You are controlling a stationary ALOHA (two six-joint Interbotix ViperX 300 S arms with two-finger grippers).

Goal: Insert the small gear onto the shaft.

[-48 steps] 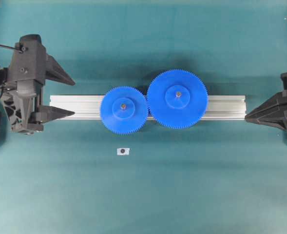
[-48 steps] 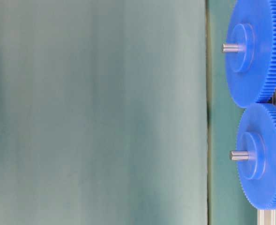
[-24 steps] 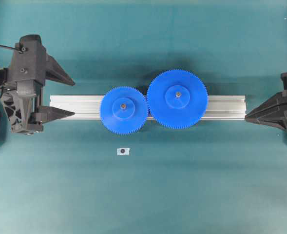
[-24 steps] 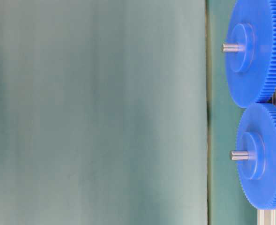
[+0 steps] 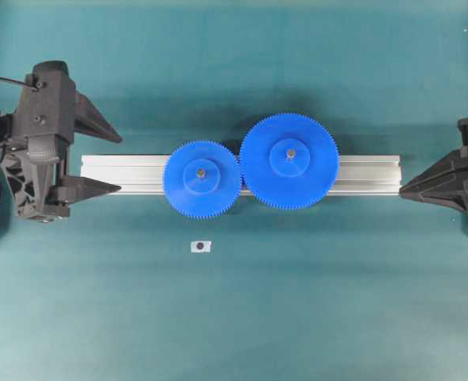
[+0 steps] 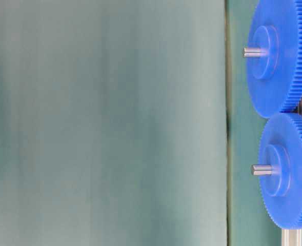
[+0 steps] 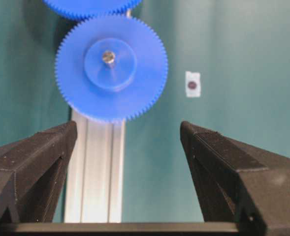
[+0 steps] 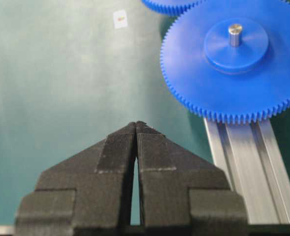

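At far left, left gripper [image 5: 90, 155] with jaws wide apart, holding nothing, 1 fingertip over the end of the aluminium rail [image 5: 130, 174], the other above the rail on the green table cover [image 5: 234, 317]. Seen from its wrist camera, only bare rail and cloth between the 2 fingers [image 7: 34, 162].

Further right, the small gear [image 5: 202, 177] lying flat on the rail, a pin end showing in the centre of its hub. From table level, the shaft [image 6: 262, 169] standing out of that hub, so the small gear judged as already seated on it. Teeth meeting those of the larger gear [image 5: 289, 161] just beside, which carries its own pin.

Below the small gear, well apart on the cloth, a little white tag with a dark dot [image 5: 201, 246], untouched; too small to tell what it is.

At far right, right gripper [image 5: 404, 190] with jaws pressed together on nothing, tip just beside the right end of the rail, away from both gears.

Insertion seemingly done; probably only left: arms clear of the gears.
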